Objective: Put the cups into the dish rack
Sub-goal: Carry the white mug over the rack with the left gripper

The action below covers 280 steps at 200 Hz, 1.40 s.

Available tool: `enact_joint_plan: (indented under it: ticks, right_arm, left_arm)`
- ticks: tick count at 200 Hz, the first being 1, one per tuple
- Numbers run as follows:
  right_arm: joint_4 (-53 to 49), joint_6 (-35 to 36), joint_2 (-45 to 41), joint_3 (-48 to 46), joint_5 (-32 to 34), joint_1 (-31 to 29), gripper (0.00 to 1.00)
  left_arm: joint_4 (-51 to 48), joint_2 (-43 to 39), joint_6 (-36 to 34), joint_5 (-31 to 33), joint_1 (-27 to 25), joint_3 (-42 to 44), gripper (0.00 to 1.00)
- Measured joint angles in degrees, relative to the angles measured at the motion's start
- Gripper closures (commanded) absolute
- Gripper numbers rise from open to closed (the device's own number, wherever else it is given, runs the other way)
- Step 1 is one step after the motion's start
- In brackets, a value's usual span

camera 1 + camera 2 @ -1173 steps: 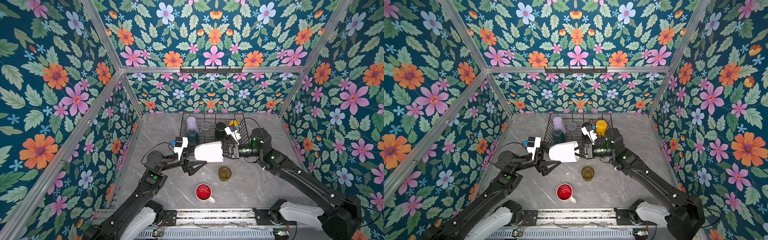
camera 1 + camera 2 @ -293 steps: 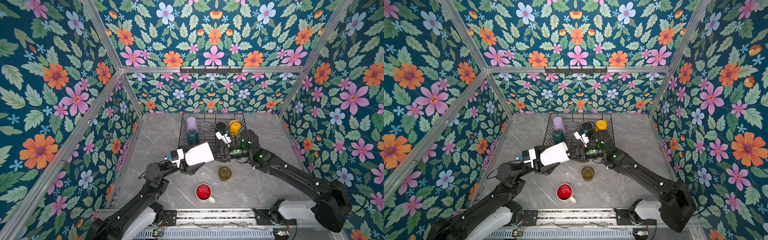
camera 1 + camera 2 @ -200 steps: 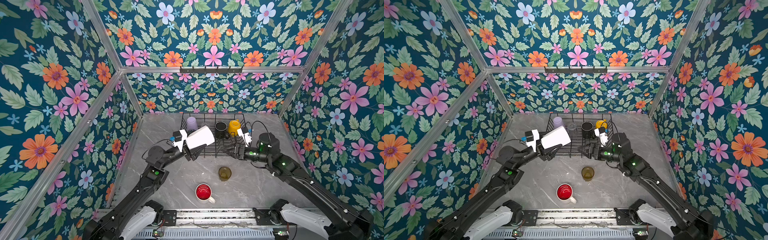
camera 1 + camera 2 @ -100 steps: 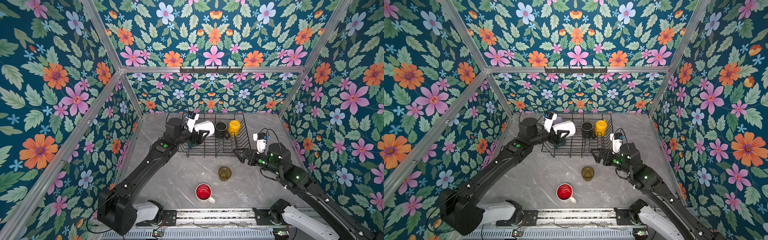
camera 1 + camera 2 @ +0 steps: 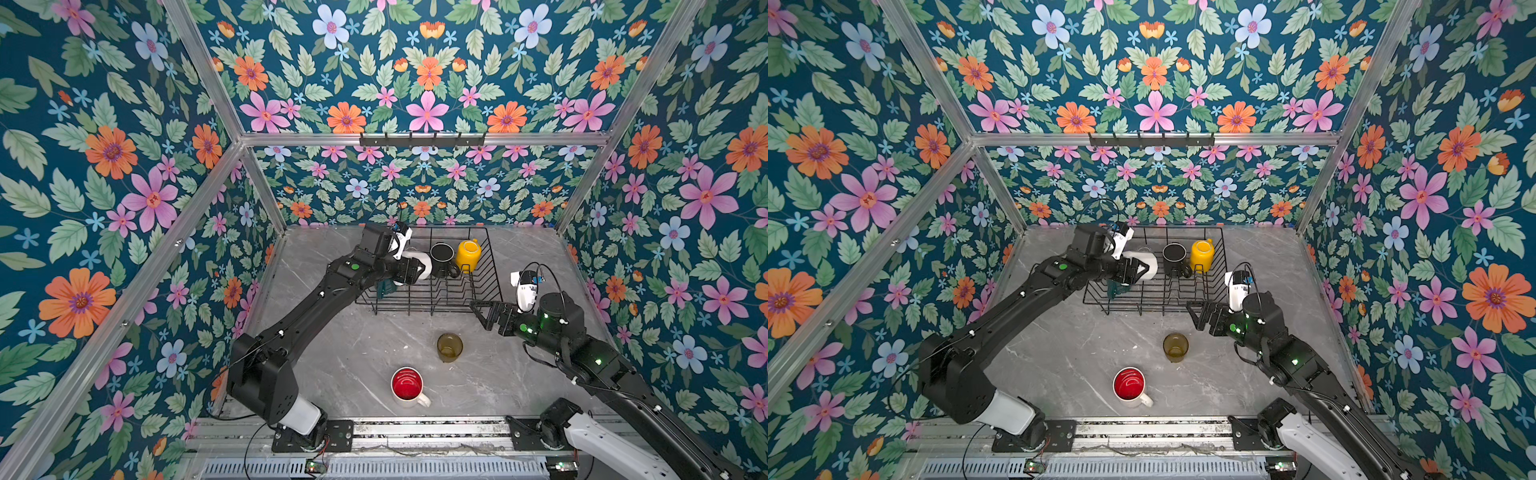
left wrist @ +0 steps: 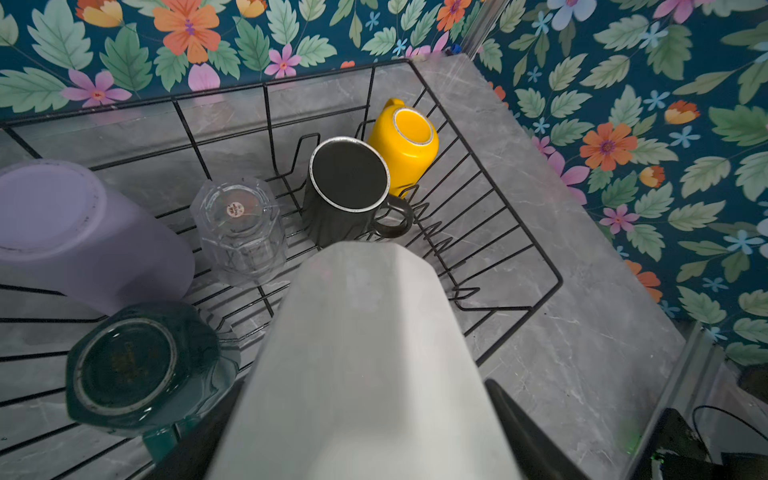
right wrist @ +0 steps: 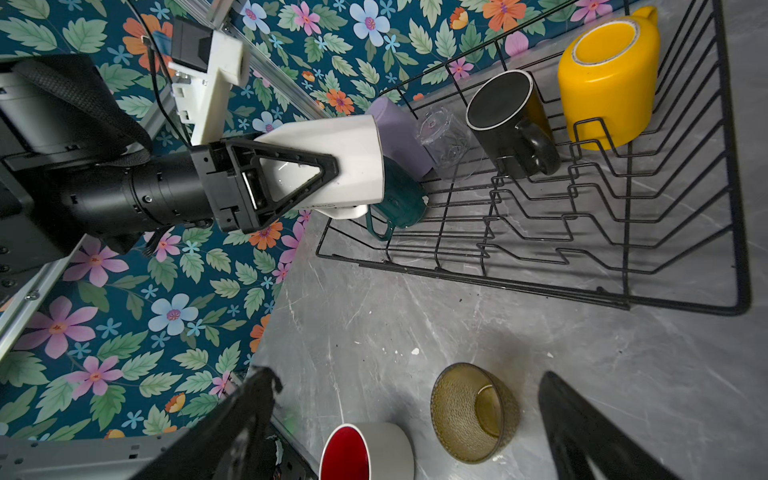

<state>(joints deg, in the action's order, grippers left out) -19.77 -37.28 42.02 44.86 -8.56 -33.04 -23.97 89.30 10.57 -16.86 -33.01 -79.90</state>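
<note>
Starting at the near edge of the table [image 5: 332, 361], found the red-inside white mug [image 5: 406, 384] upright and alone, handle to the near right. Just beyond, saw the olive glass [image 5: 449, 346] upright too, apart from everything. Noted the right claw [image 5: 484, 312] spread wide and empty, hovering off the near right corner of the dish rack [image 5: 432, 309]. In the right wrist view, caught that glass low between the two fingers [image 7: 247, 415], untouched. Farther back, at the far middle of the table, found the dish rack with five cups resting inside. Saw the left claw [image 5: 413, 269] stretched over the rack's left half, clamped on a white mug [image 5: 424, 262] turned on its side above the wires. Beside and below it, picked out the dark green mug [image 6: 137, 365] upside down; could not tell whether touching. Behind, found the lilac tumbler [image 6: 75, 224] and clear glass [image 6: 239, 232] inverted, then the black mug [image 5: 441, 257] and, rightmost, the yellow mug [image 5: 467, 252], both bottom up.
</note>
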Motion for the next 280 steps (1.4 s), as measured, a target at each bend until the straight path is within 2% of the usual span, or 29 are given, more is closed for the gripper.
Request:
enact_joint_plan:
  ticks: [46, 148, 280]
  right_arm:
    - [0.0, 0.2, 0.1, -0.8, 0.1, 0.0, 0.01]
    - [-0.1, 0.4, -0.9, -2.2, -0.1, 0.0, 0.01]
    - [0.3, 0.4, -0.5, -3.0, -0.3, 0.1, 0.01]
  left_arm:
    - [-6.2, 6.5, -0.6, 5.3, -1.6, -6.1, 1.00]
    - [-12.0, 20.3, -3.2, 9.4, -2.7, -16.7, 1.00]
    - [-18.6, 30.2, -3.4, 14.4, -3.4, -23.1, 0.78]
